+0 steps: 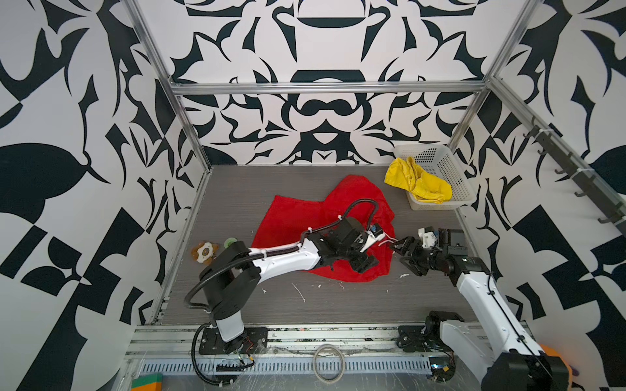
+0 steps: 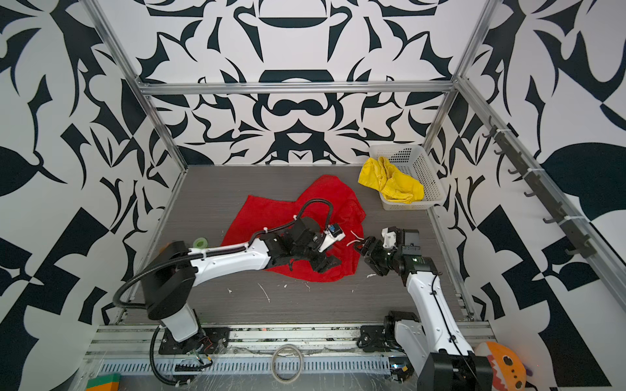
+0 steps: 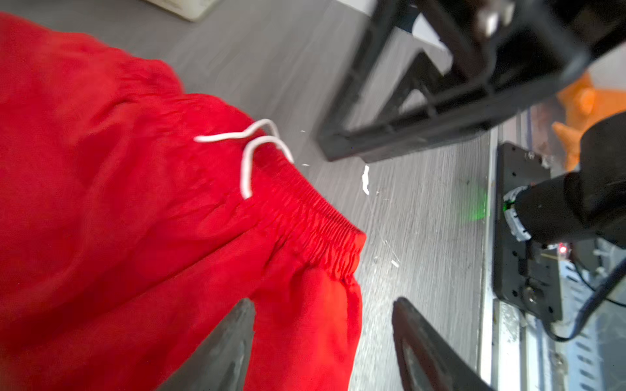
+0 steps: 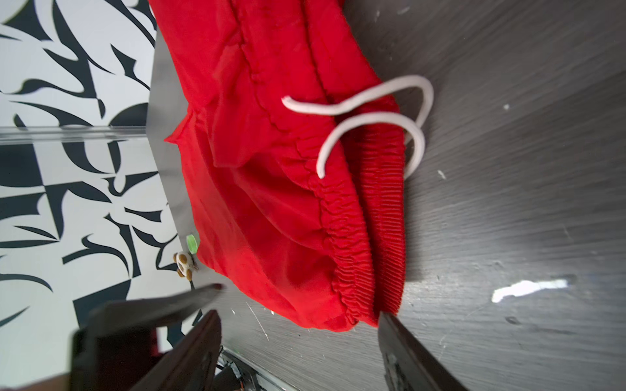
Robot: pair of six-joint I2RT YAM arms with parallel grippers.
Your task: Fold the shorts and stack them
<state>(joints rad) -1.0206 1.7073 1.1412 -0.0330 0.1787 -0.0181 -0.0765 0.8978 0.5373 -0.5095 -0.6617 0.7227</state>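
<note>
The red shorts (image 1: 298,216) (image 2: 271,216) lie partly folded in the middle of the grey table (image 1: 237,304), waistband to the right, with the white drawstring (image 4: 338,135) (image 3: 247,162) curling off it. My left gripper (image 1: 367,264) (image 3: 323,304) hovers open over the shorts' near right corner; red fabric (image 3: 135,203) lies under the gap between its fingers, not pinched. My right gripper (image 1: 398,254) (image 4: 298,315) stands open just right of the waistband (image 4: 382,220), nothing in it. The yellow shorts (image 1: 420,182) (image 2: 393,182) hang crumpled over the front edge of the basket.
A white perforated basket (image 1: 450,169) stands at the back right corner. A small brown-and-white plush (image 1: 204,252) and a green tape roll (image 1: 231,242) lie by the left wall. White scraps (image 1: 299,292) dot the near table. An orange plush (image 2: 504,369) sits beyond the front right rail.
</note>
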